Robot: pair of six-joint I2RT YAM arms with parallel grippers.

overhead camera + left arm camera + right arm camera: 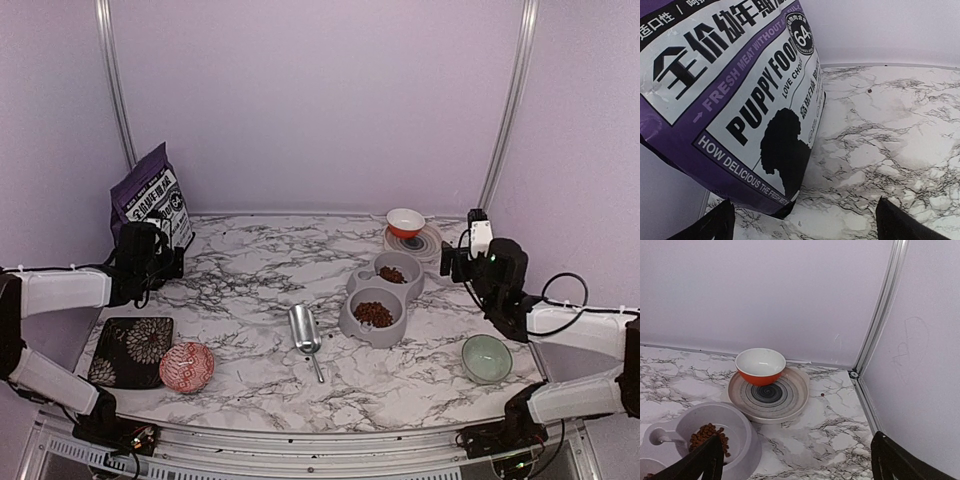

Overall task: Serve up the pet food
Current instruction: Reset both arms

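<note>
Red patterned bowl (187, 366), near left of marble table (250, 290), just beside dark floral tray (130, 350). Pale green bowl (486, 358), near right. Metal scoop (305, 330), lying mid-table, handle toward the arms. Grey double feeder (352, 322), right of scoop; pet food (374, 314) heaped in both wells. Left claw (805, 227), jaws spread wide, holding nothing, facing purple puppy-food bag (740, 100), which stands at far left. Right claw (800, 462), jaws spread wide, empty, beside feeder's far well. Orange bowl (760, 366), resting on striped plate (790, 395), far right by the wall.
</note>
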